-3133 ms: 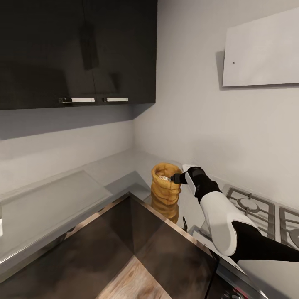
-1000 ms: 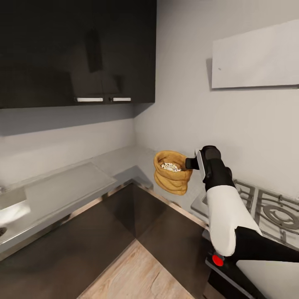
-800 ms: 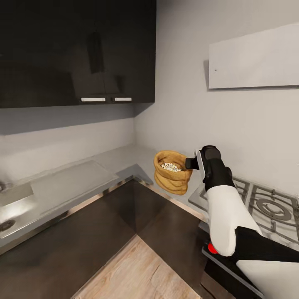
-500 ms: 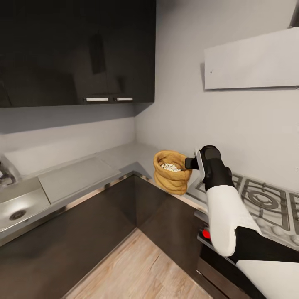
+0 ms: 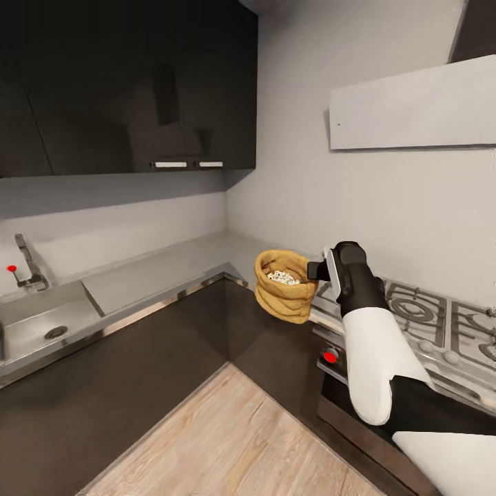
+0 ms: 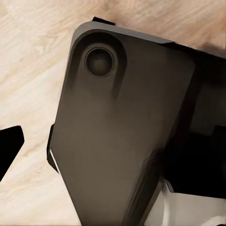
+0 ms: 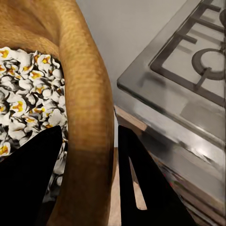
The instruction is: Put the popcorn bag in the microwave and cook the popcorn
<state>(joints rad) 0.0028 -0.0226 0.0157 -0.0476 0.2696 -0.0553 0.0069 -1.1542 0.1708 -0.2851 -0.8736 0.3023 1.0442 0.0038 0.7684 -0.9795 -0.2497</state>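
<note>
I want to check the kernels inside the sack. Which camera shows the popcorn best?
The right wrist view: the popcorn is close up, white and yellow, inside the popcorn bag, whose rim sits between the right gripper fingers. The head view shows it as small pale specks. The left wrist view faces wooden floor.

A home kitchen: dark cabinets (image 5: 124, 83), steel sink (image 5: 41, 324) (with tap), gas hob (image 5: 427, 317), grey countertop (image 5: 172, 265).

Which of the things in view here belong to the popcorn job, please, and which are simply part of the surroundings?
Belonging to the job:
popcorn bag, gripped at its rim by the right gripper
popcorn inside it
countertop

Just surroundings:
gas hob
sink
tap
upper cabinets
hood
</note>
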